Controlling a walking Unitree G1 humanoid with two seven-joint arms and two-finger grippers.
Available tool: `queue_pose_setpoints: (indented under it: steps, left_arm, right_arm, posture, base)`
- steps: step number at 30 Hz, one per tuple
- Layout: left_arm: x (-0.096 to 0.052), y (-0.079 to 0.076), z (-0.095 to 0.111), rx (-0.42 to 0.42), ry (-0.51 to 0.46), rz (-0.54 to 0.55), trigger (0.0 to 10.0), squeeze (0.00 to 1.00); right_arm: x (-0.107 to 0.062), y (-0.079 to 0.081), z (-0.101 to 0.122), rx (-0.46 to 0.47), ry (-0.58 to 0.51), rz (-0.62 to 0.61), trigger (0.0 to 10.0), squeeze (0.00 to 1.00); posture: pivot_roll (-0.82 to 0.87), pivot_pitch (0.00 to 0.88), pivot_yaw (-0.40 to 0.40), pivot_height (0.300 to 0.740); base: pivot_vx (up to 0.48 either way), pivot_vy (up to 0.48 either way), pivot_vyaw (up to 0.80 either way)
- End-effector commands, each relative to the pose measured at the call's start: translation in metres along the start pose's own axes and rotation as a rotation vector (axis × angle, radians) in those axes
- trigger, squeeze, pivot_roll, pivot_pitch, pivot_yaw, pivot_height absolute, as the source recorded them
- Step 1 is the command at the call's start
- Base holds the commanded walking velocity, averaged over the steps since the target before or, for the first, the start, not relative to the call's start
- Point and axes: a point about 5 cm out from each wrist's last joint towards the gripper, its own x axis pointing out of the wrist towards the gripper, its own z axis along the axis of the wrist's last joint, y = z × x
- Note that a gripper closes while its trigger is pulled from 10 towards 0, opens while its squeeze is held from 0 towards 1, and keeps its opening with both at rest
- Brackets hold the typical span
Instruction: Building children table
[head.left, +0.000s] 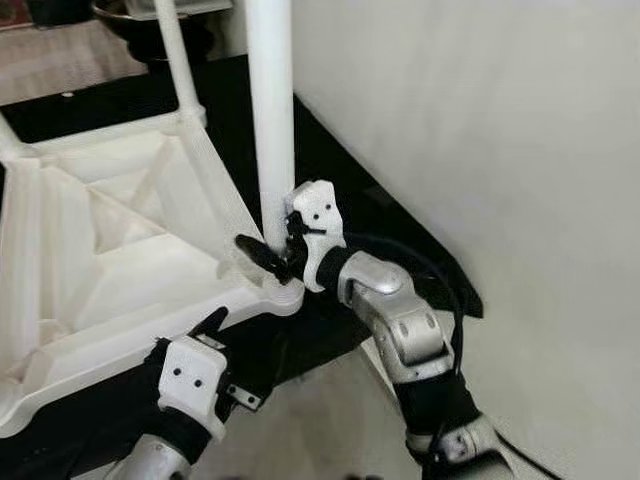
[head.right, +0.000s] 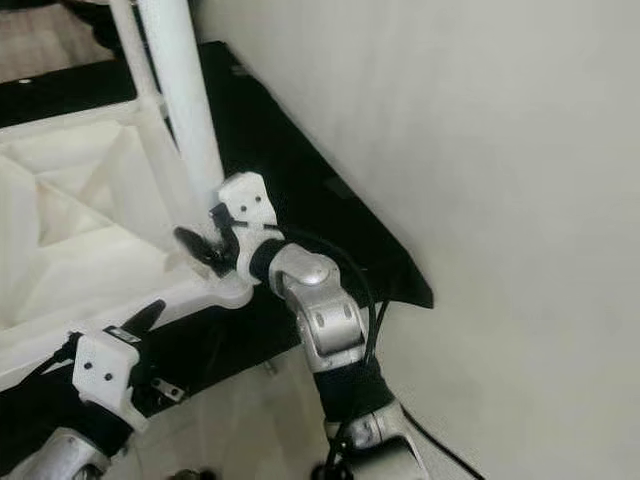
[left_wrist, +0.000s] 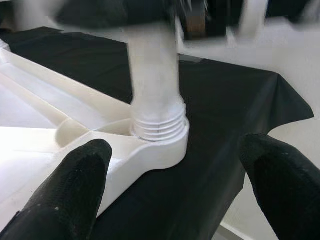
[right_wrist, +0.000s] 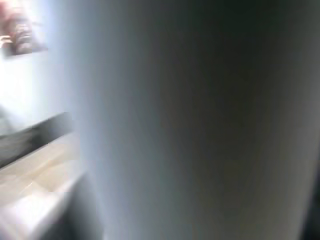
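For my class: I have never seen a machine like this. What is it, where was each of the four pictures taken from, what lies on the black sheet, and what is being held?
This is a walking robot with two silver arms, each ending in two black fingers. Two pictures come from the cameras in its head, looking down; the other two come from cameras on its wrists.

On the black sheet lies a white plastic table top, upside down, with ribs showing. White legs stand up from its corners.

The right gripper is closed around the nearest leg, low down by the corner socket, where screw threads show. Its wrist picture is a blur of that leg, very close.

The left gripper sits by the table top's near edge, fingers open, holding nothing.
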Motion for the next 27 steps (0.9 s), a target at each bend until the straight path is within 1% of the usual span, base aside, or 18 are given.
queue_pose_setpoints:
  steps: [1, 2, 3, 5, 6, 7, 8, 9, 10, 12, 13, 19, 20, 21, 22, 25, 26, 27]
  left_arm:
    - [-0.002, 0.0, -0.004, -0.005, 0.021, 0.008, 10.0, 0.0]
    - [-0.002, 0.0, -0.004, -0.005, 0.021, 0.008, 10.0, 0.0]
    - [-0.002, 0.0, -0.004, -0.005, 0.021, 0.008, 10.0, 0.0]
    - [-0.002, 0.0, -0.004, -0.006, 0.021, 0.009, 10.0, 0.0]
    - [-0.002, 0.0, -0.004, -0.006, 0.021, 0.009, 10.0, 0.0]
    - [-0.002, 0.0, -0.004, -0.006, 0.021, 0.009, 10.0, 0.0]
    - [-0.002, 0.0, -0.004, -0.006, 0.021, 0.009, 10.0, 0.0]
    - [-0.002, 0.0, -0.004, -0.006, 0.021, 0.009, 10.0, 0.0]
    - [-0.002, 0.0, -0.004, -0.006, 0.021, 0.008, 10.0, 0.0]
    - [-0.002, 0.0, -0.004, -0.006, 0.021, 0.008, 10.0, 0.0]
    - [-0.003, -0.001, -0.003, -0.007, 0.022, 0.006, 10.0, 0.0]
    - [-0.003, -0.001, -0.003, -0.007, 0.022, 0.005, 10.0, 0.0]
    - [-0.006, -0.004, -0.001, -0.013, 0.022, -0.014, 10.0, 0.0]
    - [-0.006, -0.004, -0.001, -0.013, 0.022, -0.014, 10.0, 0.0]
    - [-0.01, -0.007, 0.001, -0.015, 0.027, -0.026, 10.0, 0.0]
    - [-0.015, -0.009, 0.003, 0.003, 0.032, -0.027, 10.0, 0.0]
    - [-0.019, -0.009, 0.006, 0.024, 0.035, -0.018, 10.0, 0.0]
    - [-0.019, -0.009, 0.006, 0.024, 0.035, -0.018, 10.0, 0.0]
  right_arm:
    - [0.005, 0.008, 0.012, -0.007, -0.058, 0.125, 10.0, 1.0]
    - [0.003, 0.006, 0.015, -0.011, -0.069, 0.205, 10.0, 1.0]
    - [0.003, 0.006, 0.015, -0.011, -0.069, 0.205, 10.0, 1.0]
    - [-0.001, 0.0, 0.015, -0.096, -0.055, 0.387, 10.0, 1.0]
    - [-0.002, -0.005, 0.014, -0.126, -0.032, 0.457, 10.0, 0.29]
    - [-0.002, -0.005, 0.014, -0.126, -0.032, 0.457, 10.0, 0.29]
    - [-0.002, -0.009, 0.014, -0.143, -0.015, 0.504, 10.0, 0.0]
    - [-0.002, -0.009, 0.014, -0.143, -0.015, 0.504, 10.0, 0.0]
    - [0.001, -0.014, 0.014, -0.146, -0.003, 0.521, 10.0, 0.0]
    - [0.001, -0.014, 0.014, -0.146, -0.003, 0.521, 10.0, 0.0]
    - [0.004, -0.019, 0.015, -0.156, 0.007, 0.533, 10.0, 0.0]
    - [0.005, -0.022, 0.015, -0.164, 0.013, 0.539, 10.0, 0.0]
    - [0.006, -0.03, 0.018, -0.168, 0.028, 0.543, 10.0, 0.0]
    - [0.006, -0.03, 0.018, -0.168, 0.028, 0.543, 10.0, 0.0]
    - [0.005, -0.037, 0.018, -0.169, 0.048, 0.541, 10.0, 0.0]
    - [0.002, -0.043, 0.016, -0.168, 0.078, 0.541, 10.0, 0.0]
    - [0.0, -0.048, 0.014, -0.167, 0.103, 0.54, 7.9, 0.0]
    - [0.0, -0.048, 0.014, -0.167, 0.103, 0.54, 7.9, 0.0]
  posture:
    - [0.09, 0.189, -0.055, 0.74]
    - [0.09, 0.19, -0.055, 0.74]
    - [0.09, 0.19, -0.055, 0.74]
    - [0.1, 0.192, -0.054, 0.74]
    - [0.1, 0.192, -0.054, 0.74]
    - [0.1, 0.192, -0.054, 0.74]
    - [0.11, 0.195, -0.051, 0.74]
    - [0.11, 0.195, -0.051, 0.74]
    - [0.12, 0.201, -0.047, 0.74]
    - [0.12, 0.201, -0.047, 0.74]
    - [0.14, 0.203, -0.047, 0.74]
    - [0.14, 0.203, -0.047, 0.74]
    - [0.15, 0.219, -0.056, 0.74]
    - [0.15, 0.219, -0.056, 0.74]
    - [0.16, 0.222, -0.056, 0.74]
    - [0.15, 0.226, -0.052, 0.74]
    - [0.15, 0.226, -0.053, 0.74]
    - [0.15, 0.226, -0.053, 0.74]
  base:
    - [0.0, 0.0, 0.0]
    - [0.0, 0.0, 0.0]
    - [0.0, 0.0, 0.0]
    - [0.0, 0.0, 0.0]
    - [0.0, 0.0, 0.0]
    - [0.0, 0.0, 0.0]
    - [0.0, 0.0, 0.0]
    - [0.0, 0.0, 0.0]
    - [0.0, 0.0, 0.0]
    - [0.0, 0.0, 0.0]
    - [0.0, 0.0, 0.0]
    - [0.0, 0.0, 0.0]
    - [0.0, 0.0, 0.0]
    - [0.0, 0.0, 0.0]
    - [0.0, 0.0, 0.0]
    - [0.0, 0.0, 0.0]
    - [0.0, 0.0, 0.0]
    - [0.0, 0.0, 0.0]
